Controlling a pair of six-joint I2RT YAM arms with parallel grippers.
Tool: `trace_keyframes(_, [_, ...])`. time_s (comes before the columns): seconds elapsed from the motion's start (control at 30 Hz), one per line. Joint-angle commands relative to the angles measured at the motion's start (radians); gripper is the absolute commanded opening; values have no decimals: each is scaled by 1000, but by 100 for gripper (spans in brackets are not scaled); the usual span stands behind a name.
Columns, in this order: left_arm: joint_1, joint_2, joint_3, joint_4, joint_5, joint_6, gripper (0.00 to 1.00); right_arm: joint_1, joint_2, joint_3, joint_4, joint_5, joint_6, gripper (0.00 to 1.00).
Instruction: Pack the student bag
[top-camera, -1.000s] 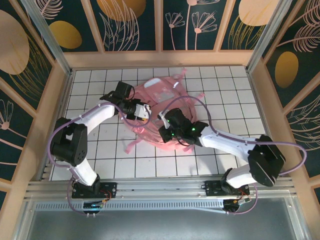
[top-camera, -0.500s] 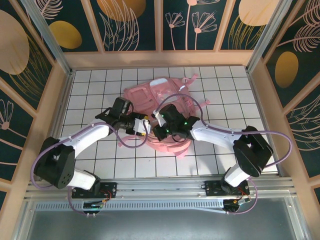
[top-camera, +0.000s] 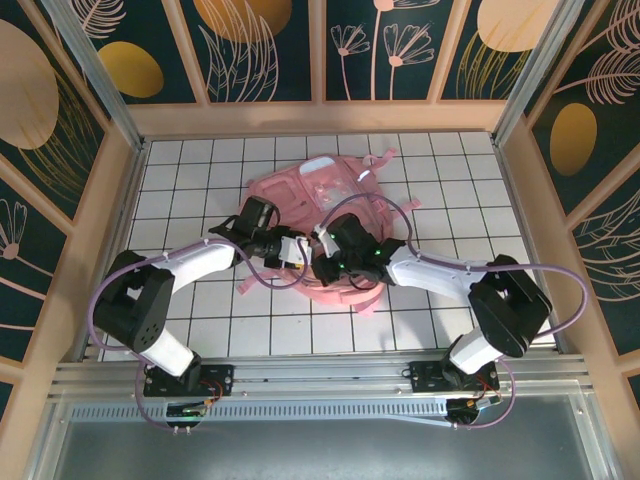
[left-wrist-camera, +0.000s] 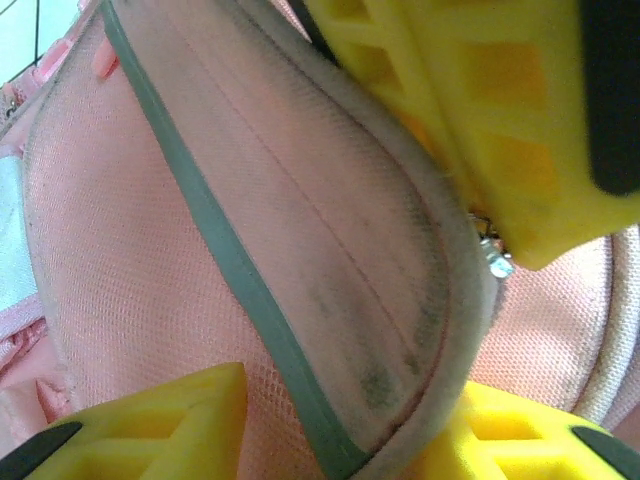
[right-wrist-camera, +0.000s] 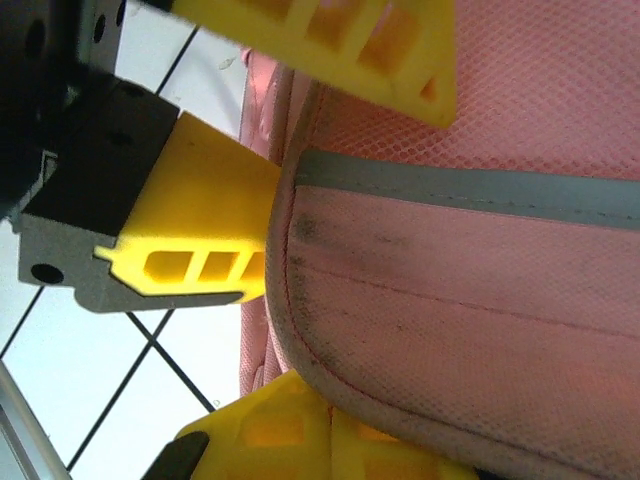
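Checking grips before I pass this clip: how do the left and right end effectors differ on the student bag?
The right end effector is shut on the padded edge of the student bag; the left end effector has that edge between its fingers, but a firm clamp is unclear. The left end effector reaches in from the bag's left, the right end effector from its right. Both have yellow fingers and meet at the same grey-striped edge.

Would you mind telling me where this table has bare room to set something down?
The table is bare between the student bag and the right wall, in the far-left corner, and along the near rail in the middle. It is crowded mid-table, where the left gripper and right gripper grip the bag's near edge.
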Motion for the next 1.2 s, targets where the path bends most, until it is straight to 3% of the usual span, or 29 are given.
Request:
trace_keyframes(0.0, [-27,24,38,9,86,13,32,-7,-49,16,36,-67,6,0])
trace_keyframes(0.07, [-27,26,60,-20,101,9,5,-15,-56,21,22,-58,-1,0])
trace_keyframes(0.1, [-27,23,66,-30,103,10,0,-20,-56,19,10,-42,-1,0])
trace_keyframes(0.17, [-26,17,75,-32,117,-9,0,-22,-60,2,-17,2,-3,0])
trace_keyframes(0.3, [-26,36,170,-156,205,-43,0,-18,-84,-73,-50,62,-33,23])
trace_keyframes(0.4, [-26,47,206,-248,219,-38,0,-10,-101,-84,-66,118,-33,32])
trace_keyframes(0.57, [-26,30,166,-227,224,-81,0,0,-90,-57,-43,169,5,30])
trace_keyframes(0.7, [-25,46,200,-241,217,-174,0,52,-56,-17,-58,344,5,33])
trace_keyframes(0.8, [-26,78,251,-300,227,-197,0,84,-22,19,-103,518,63,29])
trace_keyframes(1.0, [-25,63,229,-265,237,-230,0,130,-16,38,-181,762,233,4])
trace_keyframes(1.17, [-23,50,205,-254,208,-228,0,145,-49,52,-226,734,265,0])
